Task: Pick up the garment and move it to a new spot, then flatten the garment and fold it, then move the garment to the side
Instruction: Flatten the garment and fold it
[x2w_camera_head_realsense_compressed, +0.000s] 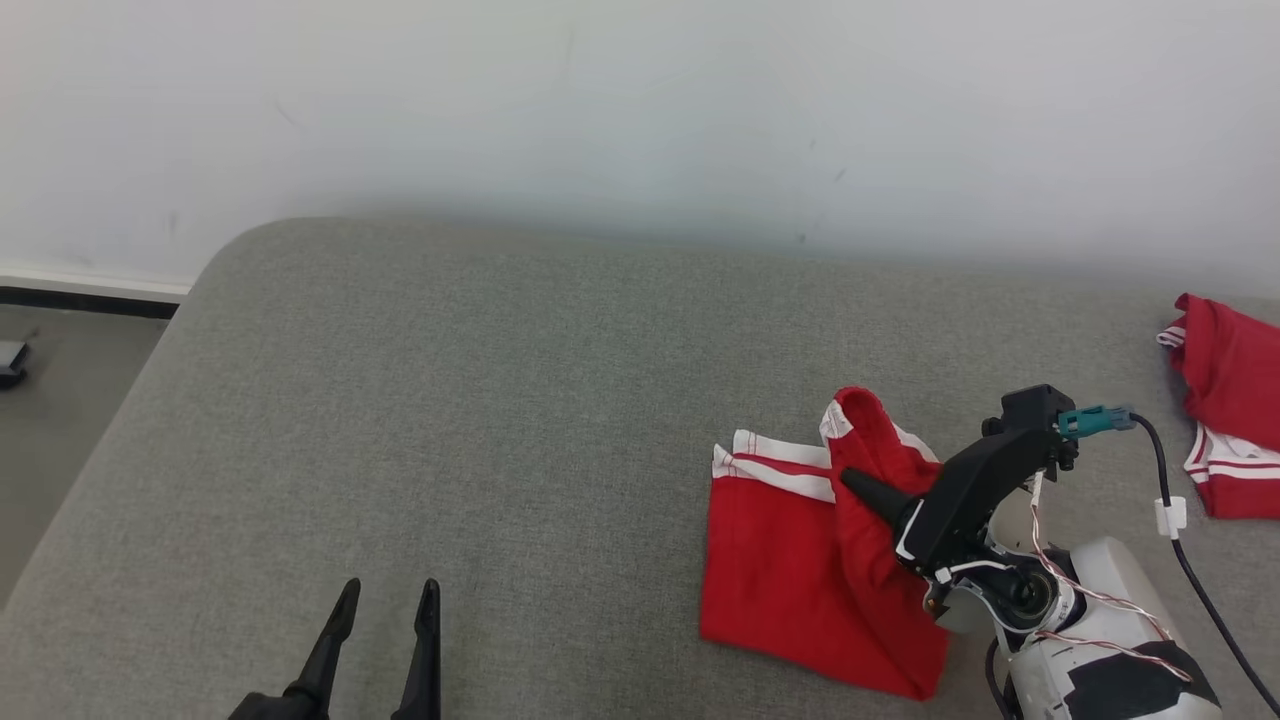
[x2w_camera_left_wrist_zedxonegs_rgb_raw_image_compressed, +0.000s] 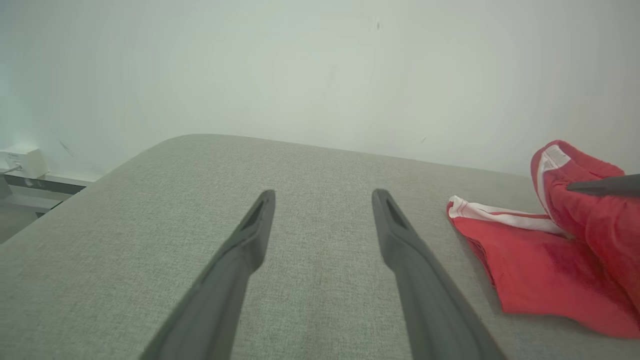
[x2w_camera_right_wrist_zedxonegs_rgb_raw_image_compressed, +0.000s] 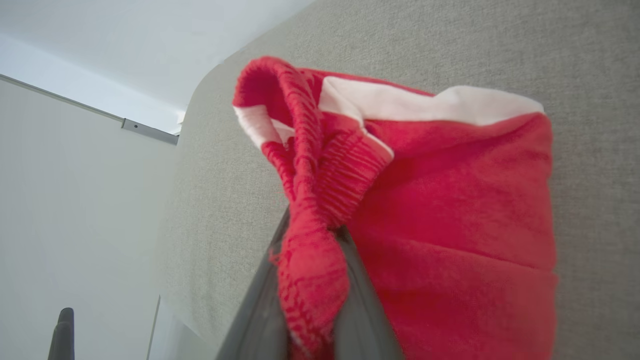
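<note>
A red garment (x2w_camera_head_realsense_compressed: 780, 560) with white stripes lies partly flat on the grey cushion (x2w_camera_head_realsense_compressed: 500, 400). Its right part is bunched and lifted. My right gripper (x2w_camera_head_realsense_compressed: 855, 482) is shut on that raised fold, and in the right wrist view the red cloth (x2w_camera_right_wrist_zedxonegs_rgb_raw_image_compressed: 450, 200) is pinched between my fingers (x2w_camera_right_wrist_zedxonegs_rgb_raw_image_compressed: 360, 310). My left gripper (x2w_camera_head_realsense_compressed: 390, 590) stands open near the front left of the cushion with nothing in it. The left wrist view shows the open left gripper (x2w_camera_left_wrist_zedxonegs_rgb_raw_image_compressed: 324, 195) over bare cushion, with the garment (x2w_camera_left_wrist_zedxonegs_rgb_raw_image_compressed: 530, 270) to its right and a right fingertip (x2w_camera_left_wrist_zedxonegs_rgb_raw_image_compressed: 605, 186) against the fold.
Another red and white garment (x2w_camera_head_realsense_compressed: 1230, 400) lies at the cushion's right edge. A white wall (x2w_camera_head_realsense_compressed: 640, 120) stands close behind. The cushion's rounded left edge drops to the floor (x2w_camera_head_realsense_compressed: 60, 420). A black cable (x2w_camera_head_realsense_compressed: 1190, 560) trails from my right wrist.
</note>
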